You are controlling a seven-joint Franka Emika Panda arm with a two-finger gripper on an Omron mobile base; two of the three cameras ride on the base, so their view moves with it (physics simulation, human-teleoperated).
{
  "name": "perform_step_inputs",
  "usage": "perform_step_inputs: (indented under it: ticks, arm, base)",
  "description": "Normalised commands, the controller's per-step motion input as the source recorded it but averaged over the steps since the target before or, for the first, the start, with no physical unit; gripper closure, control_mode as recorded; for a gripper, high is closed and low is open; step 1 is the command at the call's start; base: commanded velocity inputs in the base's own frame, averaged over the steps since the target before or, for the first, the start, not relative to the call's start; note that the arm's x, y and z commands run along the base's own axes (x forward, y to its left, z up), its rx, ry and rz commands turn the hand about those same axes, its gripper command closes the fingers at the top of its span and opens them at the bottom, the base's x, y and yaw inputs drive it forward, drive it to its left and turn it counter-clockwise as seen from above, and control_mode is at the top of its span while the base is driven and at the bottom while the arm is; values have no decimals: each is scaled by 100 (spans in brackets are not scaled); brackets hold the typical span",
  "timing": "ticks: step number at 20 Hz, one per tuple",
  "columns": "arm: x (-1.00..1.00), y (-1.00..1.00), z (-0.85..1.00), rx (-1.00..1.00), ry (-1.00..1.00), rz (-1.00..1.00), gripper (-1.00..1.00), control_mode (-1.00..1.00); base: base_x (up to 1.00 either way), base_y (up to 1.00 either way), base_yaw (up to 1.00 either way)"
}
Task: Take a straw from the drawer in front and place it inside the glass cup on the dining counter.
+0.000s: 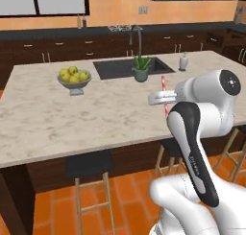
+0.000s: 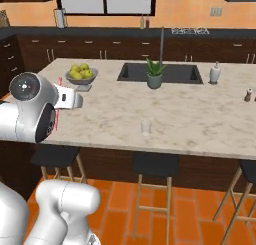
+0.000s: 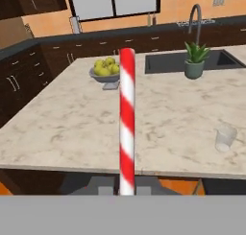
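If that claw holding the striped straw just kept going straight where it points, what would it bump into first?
Probably the dining counter: the gripper, shut on the straw, looks across its near edge. Beyond stands the fruit bowl; depth is uncertain.

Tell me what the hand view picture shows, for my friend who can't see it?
A red-and-white striped straw stands upright in the middle, pinched near its middle by the robot's gripper. Behind it lies a beige marble counter with a small clear glass cup at the right, a bowl of yellow-green fruit, a potted plant and a dark sink.
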Motion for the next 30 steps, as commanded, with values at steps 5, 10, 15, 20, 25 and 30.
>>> perform_step_inputs:
  ticks: [5, 10, 15, 20, 25, 30]
  arm:
    - [0, 0, 0, 0, 0, 0, 100, 100]
    - [0, 0, 0, 0, 0, 0, 100, 100]
    - [0, 0, 0, 0, 0, 0, 100, 100]
    - [0, 0, 0, 0, 0, 0, 100, 100]
    - [0, 0, 0, 0, 0, 0, 100, 100]
    - [0, 0, 0, 0, 0, 0, 100, 100]
  base:
    - [48, 24, -11]
    - [37, 0, -6]
    - [45, -5, -4]
    - [51, -17, -5]
    - [41, -2, -5]
    - [24, 0, -4]
